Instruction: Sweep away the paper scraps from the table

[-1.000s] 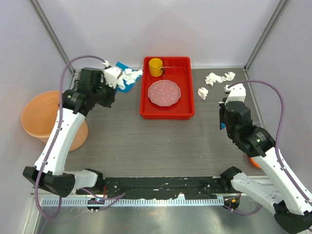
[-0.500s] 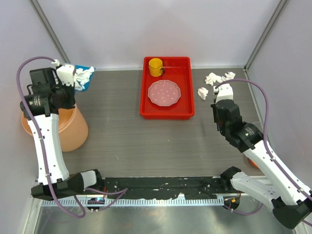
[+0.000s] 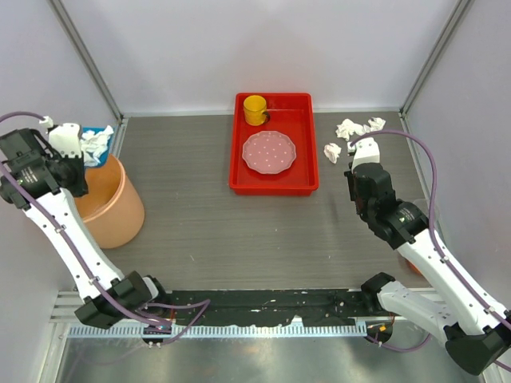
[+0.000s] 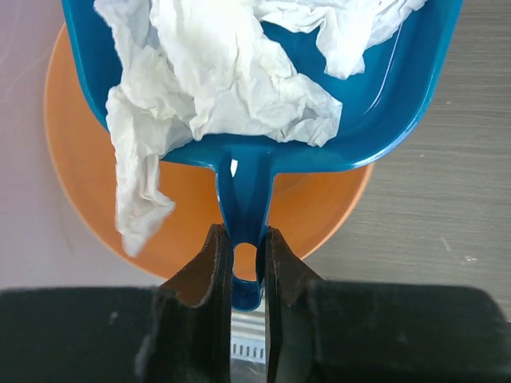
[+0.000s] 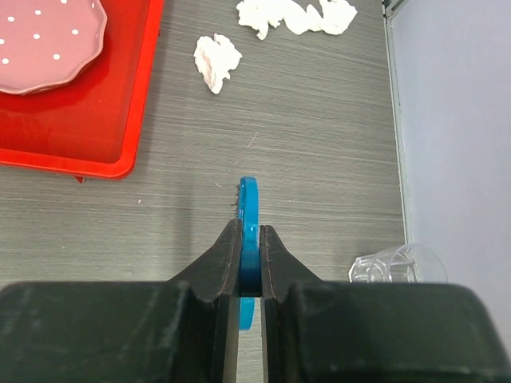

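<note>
dustpan (image 4: 399, 104) w/ paper scraps (image 4: 231, 80) has swung over orange bucket (image 4: 80, 191).

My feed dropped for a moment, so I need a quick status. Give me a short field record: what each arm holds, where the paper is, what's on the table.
left jaws: shut on the handle of a blue dustpan
dustpan load: crumpled paper, one piece hanging over the edge
below dustpan: orange bucket
right jaws: shut on a thin blue tool, seen edge-on
scraps on table: one wad right of the red tray, a cluster farther back
</note>
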